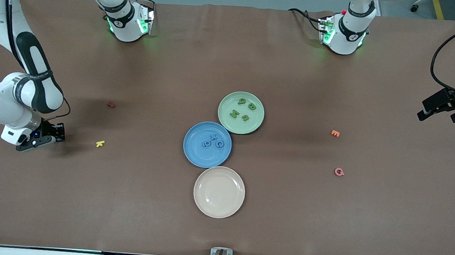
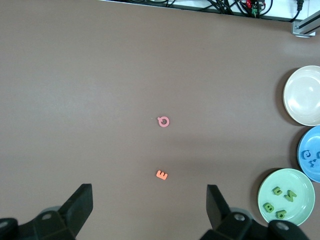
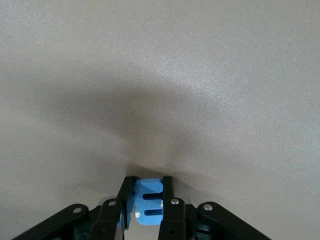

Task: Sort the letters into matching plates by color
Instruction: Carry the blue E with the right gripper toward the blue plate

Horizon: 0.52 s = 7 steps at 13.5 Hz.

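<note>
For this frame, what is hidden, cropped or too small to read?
- Front view: the blue letter in the right gripper is hidden by that gripper and its wrist.
- Right wrist view: the blue letter sits between the fingers, which cover its sides, so its shape is unclear.
- Left wrist view: the blue plate is cropped by the frame edge.
- Front view: the dark red letter is too small to read.

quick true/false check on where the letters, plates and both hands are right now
1. The right hand is shut on a blue letter. True.
2. The green plate holds two letters. False: four green ones lie in it.
3. The blue plate holds three blue letters. True.
4. The cream plate holds the pink letter. False: that plate holds nothing; the pink letter lies on the table toward the left arm's end.
5. The left hand is shut on the orange letter. False: it is open and holds nothing.
</note>
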Available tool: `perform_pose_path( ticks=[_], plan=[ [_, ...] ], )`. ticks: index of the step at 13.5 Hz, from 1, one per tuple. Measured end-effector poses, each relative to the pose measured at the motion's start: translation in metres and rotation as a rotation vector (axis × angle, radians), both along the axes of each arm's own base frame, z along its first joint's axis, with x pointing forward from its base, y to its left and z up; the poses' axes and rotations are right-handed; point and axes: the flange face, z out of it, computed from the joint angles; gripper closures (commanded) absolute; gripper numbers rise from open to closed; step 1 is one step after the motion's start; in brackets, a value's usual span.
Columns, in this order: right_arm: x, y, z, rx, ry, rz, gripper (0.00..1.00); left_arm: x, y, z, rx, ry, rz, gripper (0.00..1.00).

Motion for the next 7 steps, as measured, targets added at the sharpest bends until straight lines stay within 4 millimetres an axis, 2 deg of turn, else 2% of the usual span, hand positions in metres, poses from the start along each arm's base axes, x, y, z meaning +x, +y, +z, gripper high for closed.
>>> perform_pose_path(
  ticks=[3, 7],
  plan=[
    [0.007, 0.007, 0.006, 0.029, 0.062, -0.003, 1.0, 0.005, -0.007, 0.0, 0.001, -0.003, -0.012, 0.0],
    [0.048, 0.036, 0.06, 0.071, 0.185, -0.064, 1.0, 0.017, -0.01, -0.003, 0.002, -0.004, -0.016, 0.0]
  ],
)
